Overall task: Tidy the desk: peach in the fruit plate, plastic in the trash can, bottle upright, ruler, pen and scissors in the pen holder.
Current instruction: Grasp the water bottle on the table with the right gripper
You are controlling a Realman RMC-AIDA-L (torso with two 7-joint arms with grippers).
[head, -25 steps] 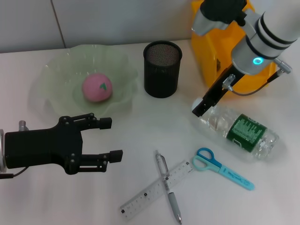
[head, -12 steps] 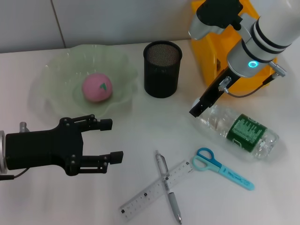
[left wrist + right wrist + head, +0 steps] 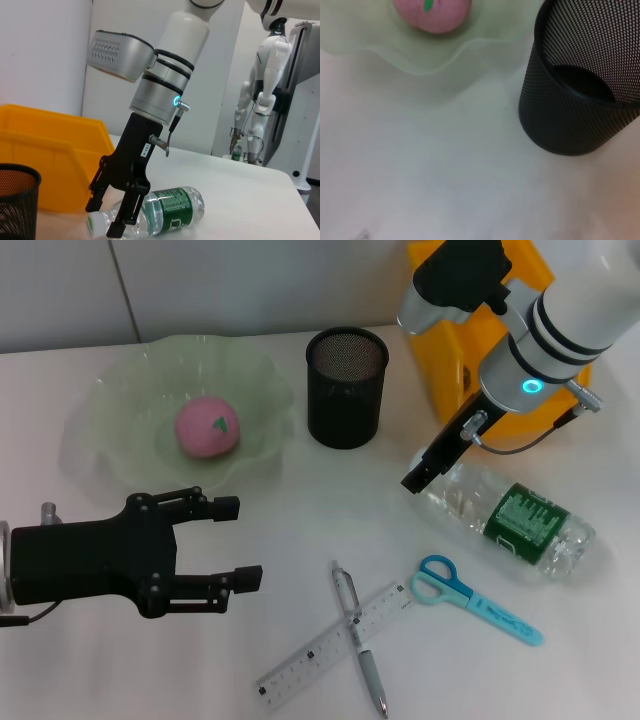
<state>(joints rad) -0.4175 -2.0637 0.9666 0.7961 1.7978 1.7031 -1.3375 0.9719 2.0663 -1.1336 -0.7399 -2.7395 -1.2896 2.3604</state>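
Pen holder (image 3: 580,100) stands upright on the white desk (image 3: 445,185). Peach (image 3: 432,14) sits in the fruit plate (image 3: 415,57), at nine o'clock from the holder.

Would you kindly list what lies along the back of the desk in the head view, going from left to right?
Fruit plate holding the peach → pen holder → trash can.

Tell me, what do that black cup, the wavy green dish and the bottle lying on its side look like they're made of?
The pen holder looks like black wire mesh with a matte finish; tiny holes show through its wall. The fruit plate seems translucent pale green plastic or glass, since the desk shows faintly through it. The bottle appears to be thin, clear, glossy plastic with a green label.
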